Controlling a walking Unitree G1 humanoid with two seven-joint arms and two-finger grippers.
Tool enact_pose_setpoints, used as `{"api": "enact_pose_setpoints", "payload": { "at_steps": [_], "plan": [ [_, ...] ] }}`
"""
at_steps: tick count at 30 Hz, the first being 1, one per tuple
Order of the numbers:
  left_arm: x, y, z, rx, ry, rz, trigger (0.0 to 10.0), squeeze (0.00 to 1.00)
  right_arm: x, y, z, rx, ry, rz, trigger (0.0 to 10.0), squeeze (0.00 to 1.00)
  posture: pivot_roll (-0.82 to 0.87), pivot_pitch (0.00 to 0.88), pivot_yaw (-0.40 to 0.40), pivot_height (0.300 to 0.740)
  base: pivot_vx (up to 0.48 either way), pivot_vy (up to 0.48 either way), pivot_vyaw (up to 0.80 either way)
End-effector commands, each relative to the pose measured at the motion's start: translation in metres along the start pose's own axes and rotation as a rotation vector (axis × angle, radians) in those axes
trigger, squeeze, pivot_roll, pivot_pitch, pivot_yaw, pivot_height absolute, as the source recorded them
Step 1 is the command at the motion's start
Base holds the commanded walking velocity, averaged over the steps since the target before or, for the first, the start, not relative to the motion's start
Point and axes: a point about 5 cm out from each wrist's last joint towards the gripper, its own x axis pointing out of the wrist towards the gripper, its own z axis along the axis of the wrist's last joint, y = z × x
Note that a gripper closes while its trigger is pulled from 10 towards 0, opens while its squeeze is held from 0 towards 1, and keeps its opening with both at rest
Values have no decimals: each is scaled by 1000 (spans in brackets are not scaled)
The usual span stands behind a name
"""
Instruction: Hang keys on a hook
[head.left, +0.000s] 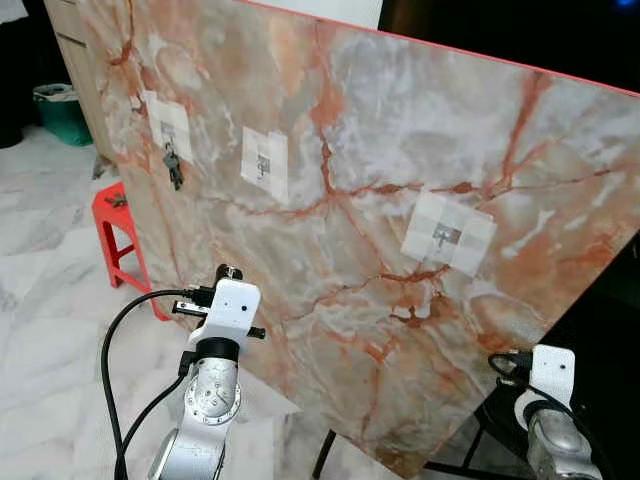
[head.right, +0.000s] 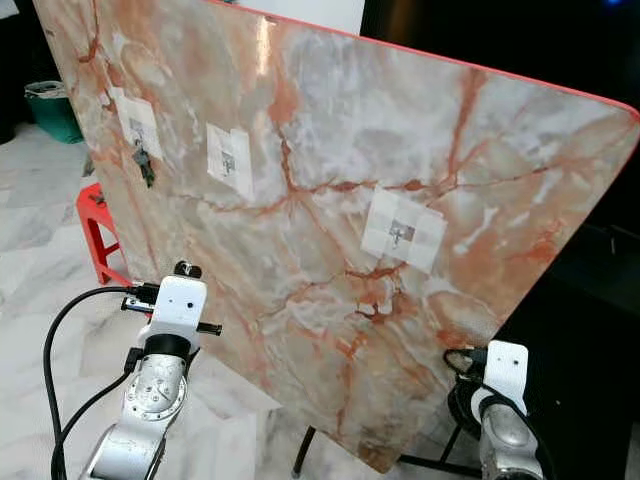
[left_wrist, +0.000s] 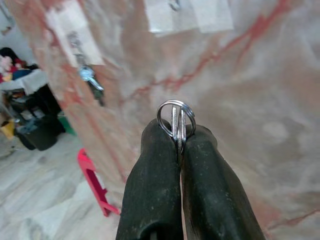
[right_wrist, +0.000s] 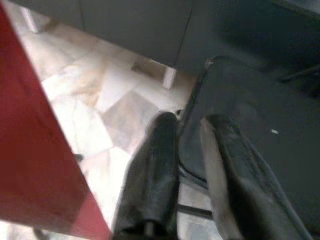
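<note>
A tilted marble board (head.left: 380, 150) carries three small metal hooks on white tape patches. A bunch of keys (head.left: 173, 167) hangs from the left hook (head.left: 168, 133). The middle hook (head.left: 263, 163) and right hook (head.left: 446, 237) are bare. In the left wrist view my left gripper (left_wrist: 179, 136) is shut on a silver key ring (left_wrist: 175, 119), held a short way off the board, below the middle hook and right of the hanging keys (left_wrist: 93, 81). My left arm (head.left: 222, 320) is raised before the board's lower left. My right gripper (right_wrist: 190, 122) hangs low at the right, fingers slightly apart, holding nothing.
A red stool (head.left: 118, 235) stands on the marble floor behind the board's left edge, a green bin (head.left: 62, 110) further back. Black stand legs (head.left: 325, 455) prop the board from below. Dark furniture (head.left: 610, 330) is at the right.
</note>
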Motion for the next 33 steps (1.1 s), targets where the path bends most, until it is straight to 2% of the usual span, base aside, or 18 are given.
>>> {"api": "enact_pose_setpoints", "payload": {
  "at_steps": [1, 8, 10, 15, 17, 18, 22, 23, 25, 27, 28, 33],
  "plan": [
    [-1, -4, 3, -10, -17, -24, 10000, 0, 2, -4, 8, 5, -24, -7, 10000, 0, 54, 0, -118, 740, 0, 0, 0],
    [-1, -8, 3, -16, -17, -38, 10000, 0, 1, -18, 14, 24, -62, -43, 10000, 0, 42, 0, -117, 740, 0, 0, 0],
    [-1, -9, 2, -16, -12, -40, 10000, 0, 0, -19, 10, 24, -39, -51, 10000, 0, 37, 0, -116, 740, 0, 0, 0],
    [0, -10, 3, -21, -12, -48, 10000, 0, -7, -26, -19, 44, 115, -119, 10000, 0, 36, 0, -116, 740, 0, 0, 0],
    [0, -9, 3, -23, -5, -44, 10000, 0, -13, -29, -36, 98, 202, -163, 10000, 0, 44, 0, -121, 740, 0, 0, 0],
    [1, -9, 2, -25, 0, -38, 10000, 0, -18, -31, -50, 155, 268, -201, 10000, 0, 49, 0, -123, 740, 0, 0, 0],
    [1, -7, 2, -25, 3, -30, 10000, 0, -31, -34, -75, 305, 389, -296, 10000, 0, 59, 0, -128, 740, 0, 0, 0],
    [1, -7, 2, -25, 4, -27, 10000, 0, -38, -35, -87, 411, 436, -354, 10000, 0, 67, 0, -130, 740, 0, 0, 0],
    [1, -6, 2, -25, 6, -25, 10000, 0, -40, -35, -90, 431, 451, -367, 10000, 0, 66, 0, -130, 740, 0, 0, 0],
    [2, -4, 2, -24, 8, -18, 10000, 0, -48, -32, -102, 375, 502, -349, 10000, 0, 73, 0, -133, 740, 0, 0, 0],
    [2, -3, 1, -23, 10, -13, 10000, 0, -50, -31, -105, 296, 520, -314, 10000, 0, 77, 0, -134, 740, 0, 0, 0],
    [3, -1, 1, -23, 11, -3, 10000, 0, -54, -27, -113, 236, 552, -273, 10000, 0, 75, 0, -133, 740, 0, 0, 0]
  ]
}}
